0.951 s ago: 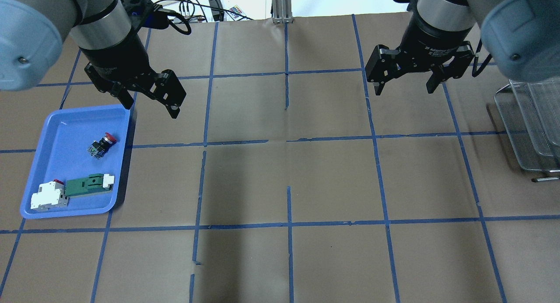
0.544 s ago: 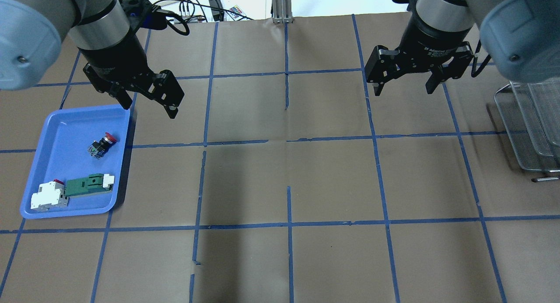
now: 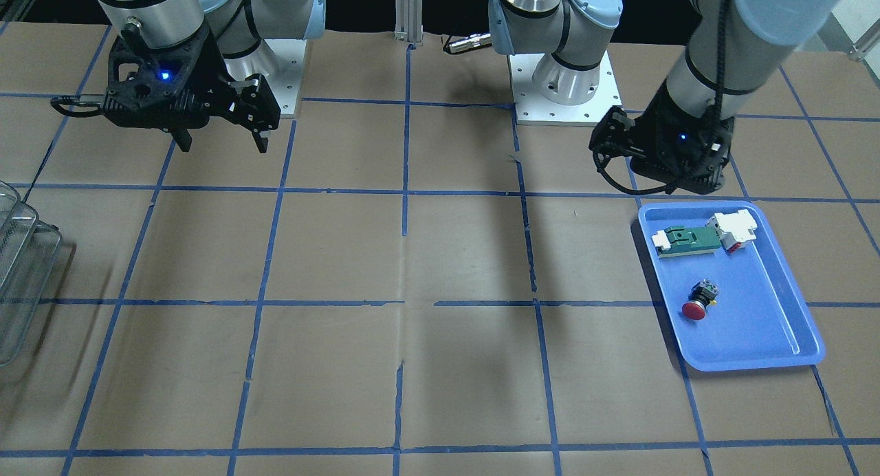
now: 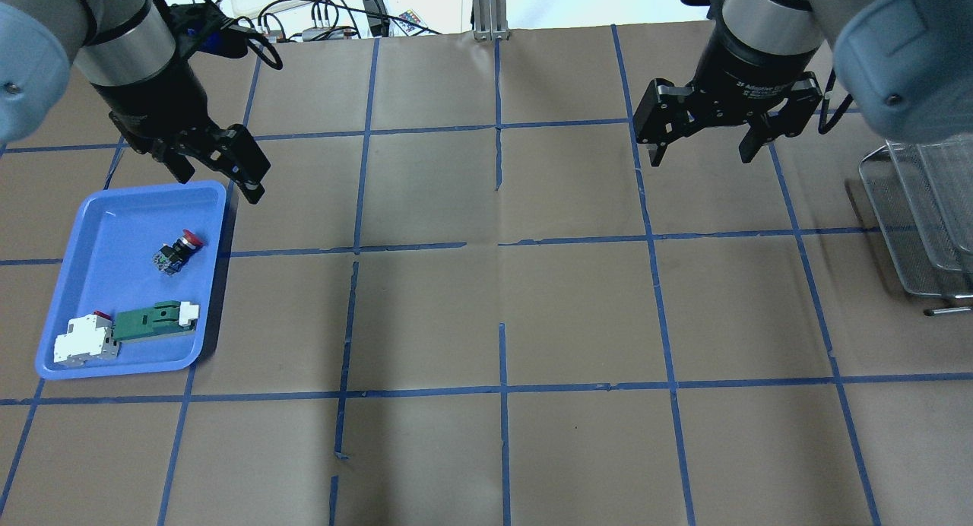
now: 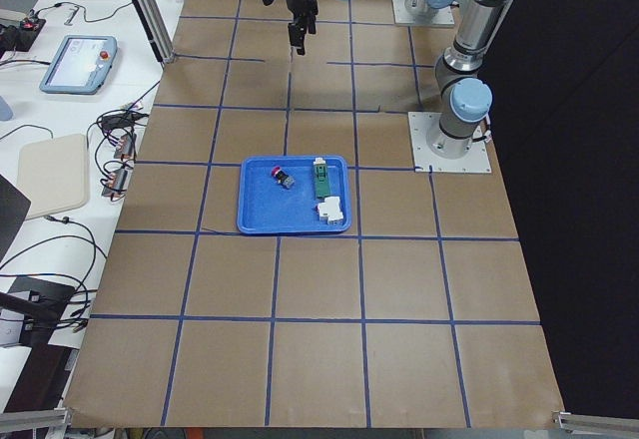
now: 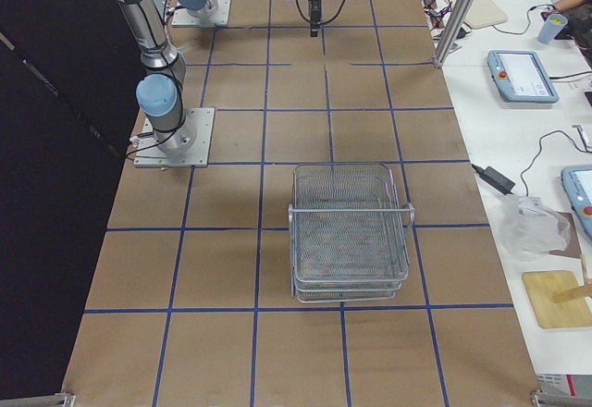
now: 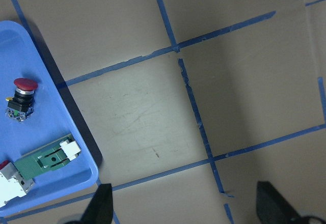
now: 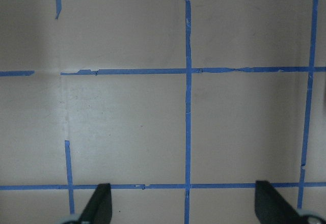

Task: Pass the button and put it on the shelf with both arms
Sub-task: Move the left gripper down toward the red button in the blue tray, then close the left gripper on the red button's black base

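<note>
The button (image 4: pixel 181 248), with red cap and black body, lies on its side in the blue tray (image 4: pixel 114 237); it also shows in the front view (image 3: pixel 698 303) and the left wrist view (image 7: pixel 21 99). My left gripper (image 4: pixel 219 185) is open and empty, hovering above the tray's right side, apart from the button. My right gripper (image 4: pixel 702 159) is open and empty above the far right of the table, also seen in the front view (image 3: pixel 223 146). The wire-mesh shelf (image 4: pixel 920 222) stands at the right edge, also in the right side view (image 6: pixel 350 231).
A white block with a red part (image 4: pixel 80 340) and a flat green-and-white piece (image 4: pixel 156 321) lie in the tray's near end. Brown paper with blue tape lines covers the table. Cables lie beyond the far edge (image 4: pixel 334 13).
My left gripper has moved left and a little away from me, toward the tray. The right gripper and the button have not moved.
</note>
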Controlling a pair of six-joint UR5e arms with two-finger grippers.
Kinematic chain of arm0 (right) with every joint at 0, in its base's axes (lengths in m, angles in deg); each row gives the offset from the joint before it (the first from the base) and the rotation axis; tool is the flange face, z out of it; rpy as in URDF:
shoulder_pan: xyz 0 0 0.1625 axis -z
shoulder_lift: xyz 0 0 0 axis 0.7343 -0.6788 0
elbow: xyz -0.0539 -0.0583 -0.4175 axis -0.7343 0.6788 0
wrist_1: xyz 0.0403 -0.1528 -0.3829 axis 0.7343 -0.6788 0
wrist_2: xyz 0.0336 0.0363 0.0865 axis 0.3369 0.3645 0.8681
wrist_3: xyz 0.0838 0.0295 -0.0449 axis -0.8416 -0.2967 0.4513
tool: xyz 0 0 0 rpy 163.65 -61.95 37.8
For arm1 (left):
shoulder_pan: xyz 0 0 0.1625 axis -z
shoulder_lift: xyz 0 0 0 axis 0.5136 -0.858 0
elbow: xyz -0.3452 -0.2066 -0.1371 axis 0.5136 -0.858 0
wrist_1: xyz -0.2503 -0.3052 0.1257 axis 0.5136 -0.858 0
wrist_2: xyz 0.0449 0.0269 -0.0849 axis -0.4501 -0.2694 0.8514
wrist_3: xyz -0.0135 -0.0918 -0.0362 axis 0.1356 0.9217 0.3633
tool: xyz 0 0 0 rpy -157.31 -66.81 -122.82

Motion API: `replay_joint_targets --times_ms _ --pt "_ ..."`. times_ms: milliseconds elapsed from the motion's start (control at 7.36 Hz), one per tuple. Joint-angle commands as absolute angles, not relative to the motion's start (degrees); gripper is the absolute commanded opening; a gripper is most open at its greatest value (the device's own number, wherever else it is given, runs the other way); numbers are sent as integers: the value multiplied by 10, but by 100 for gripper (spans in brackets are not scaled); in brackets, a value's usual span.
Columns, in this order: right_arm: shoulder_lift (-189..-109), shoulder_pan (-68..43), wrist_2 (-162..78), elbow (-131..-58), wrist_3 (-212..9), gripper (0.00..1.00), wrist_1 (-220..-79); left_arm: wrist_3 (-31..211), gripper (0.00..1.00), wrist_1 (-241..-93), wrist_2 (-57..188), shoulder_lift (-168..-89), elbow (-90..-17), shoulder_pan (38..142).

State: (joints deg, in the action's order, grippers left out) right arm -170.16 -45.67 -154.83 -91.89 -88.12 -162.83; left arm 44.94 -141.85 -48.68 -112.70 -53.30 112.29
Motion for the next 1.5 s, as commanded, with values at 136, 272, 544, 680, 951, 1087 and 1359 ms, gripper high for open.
replay_joint_targets --times_ms 136,272,544,680,951,1087,1359 --pt "-1702 -456 -1549 -919 -881 100 -1627 255 100 -1227 -483 -1193 -629 1026" --pt "-1702 -456 -1549 -919 -881 100 -1626 207 100 -1174 -481 -1205 -663 994" --pt "-1702 -454 -1550 -920 -881 100 -1624 103 100 -1062 -475 -1244 -721 911" --pt "-1702 -455 -1550 -920 -881 100 -1624 94 100 -1027 -466 -1261 -727 897" --pt "-1702 -454 -1551 -921 -881 100 -1624 88 100 -1004 -464 -1302 -724 882" --pt "-1701 -455 -1552 -921 -881 100 -1623 89 100 -987 -462 -1317 -724 883" --pt "-1702 -457 -1555 -921 -882 100 -1623 88 89 -986 -450 -1325 -728 883"
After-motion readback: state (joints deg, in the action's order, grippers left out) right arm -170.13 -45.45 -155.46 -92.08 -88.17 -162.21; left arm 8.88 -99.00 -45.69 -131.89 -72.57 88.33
